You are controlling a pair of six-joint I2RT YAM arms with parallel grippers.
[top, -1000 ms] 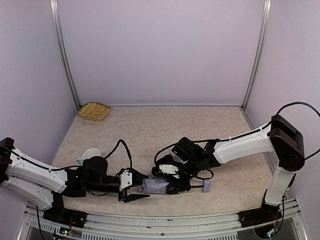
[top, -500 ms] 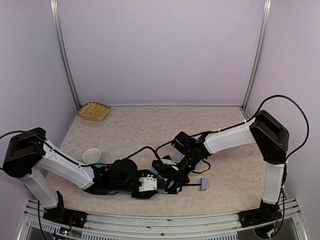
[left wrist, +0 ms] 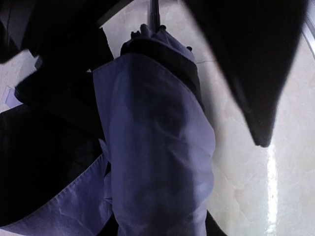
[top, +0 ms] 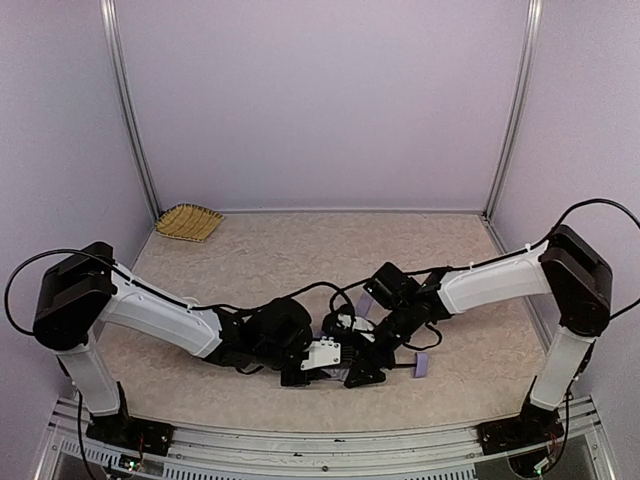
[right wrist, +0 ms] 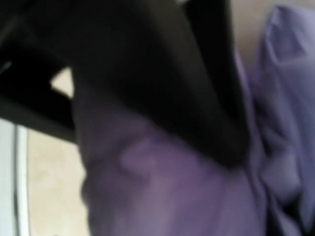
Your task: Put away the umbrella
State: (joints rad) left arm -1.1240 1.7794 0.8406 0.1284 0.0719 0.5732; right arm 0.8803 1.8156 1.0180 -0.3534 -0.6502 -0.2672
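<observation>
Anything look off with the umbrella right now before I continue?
Nothing spilled or damaged. The umbrella is loosely bunched, one fabric flap splaying sideways, and its handle sits out on the extended shaft, so it isn't collapsed yet.

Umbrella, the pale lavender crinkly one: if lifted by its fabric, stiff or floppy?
The umbrella's pale lavender crinkly fabric lies in loose folds, so it will likely sag and shift. The thin black shaft and small lavender handle look rigid, probably swinging as one piece.

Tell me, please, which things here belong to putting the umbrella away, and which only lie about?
For the job:
- umbrella

Lying about:
- basket, in the far left corner
</observation>
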